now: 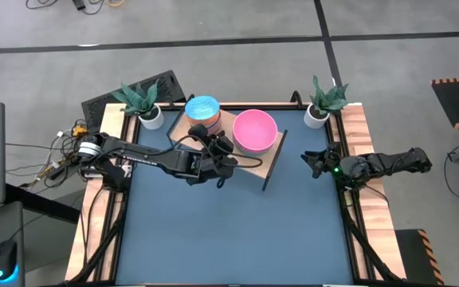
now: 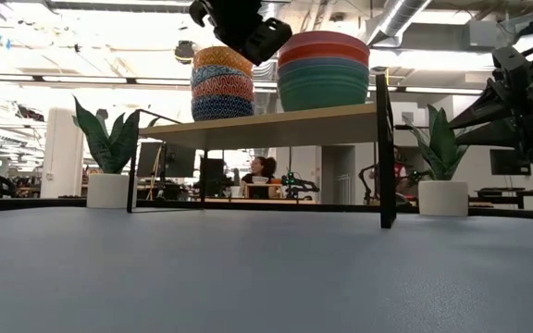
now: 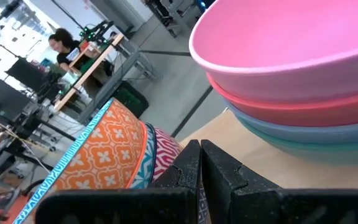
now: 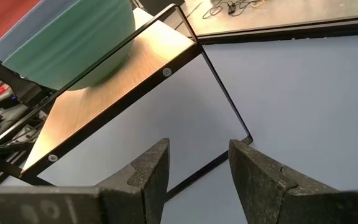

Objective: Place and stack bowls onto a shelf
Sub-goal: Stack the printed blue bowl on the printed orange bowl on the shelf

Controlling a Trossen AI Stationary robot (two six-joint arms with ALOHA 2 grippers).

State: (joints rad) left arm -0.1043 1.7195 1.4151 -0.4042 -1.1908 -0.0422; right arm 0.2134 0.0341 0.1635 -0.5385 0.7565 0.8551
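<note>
Two stacks of bowls stand on the wooden shelf [image 1: 272, 156] [image 2: 276, 125] [image 4: 117, 87]. The small patterned stack [image 1: 202, 110] [image 2: 222, 85] [image 3: 98, 155] has a light blue bowl on top. The large plain stack [image 1: 255, 130] [image 2: 323, 72] [image 3: 291, 74] runs green at the bottom, then blue-grey, red-pink and pink on top. My left gripper [image 1: 213, 145] [image 2: 251, 35] [image 3: 201, 165] is shut and hovers over the shelf between the two stacks, holding nothing. My right gripper [image 1: 311, 162] [image 4: 197, 165] is open and waits off the shelf's right end, facing it.
Two white pots with green plants [image 1: 146, 104] [image 1: 325, 104] stand at the table's far corners. Wooden rails [image 1: 365, 151] line the left and right sides. The blue tabletop [image 1: 229, 231] spreads out in front of the shelf. A person sits in the room behind [image 2: 262, 176].
</note>
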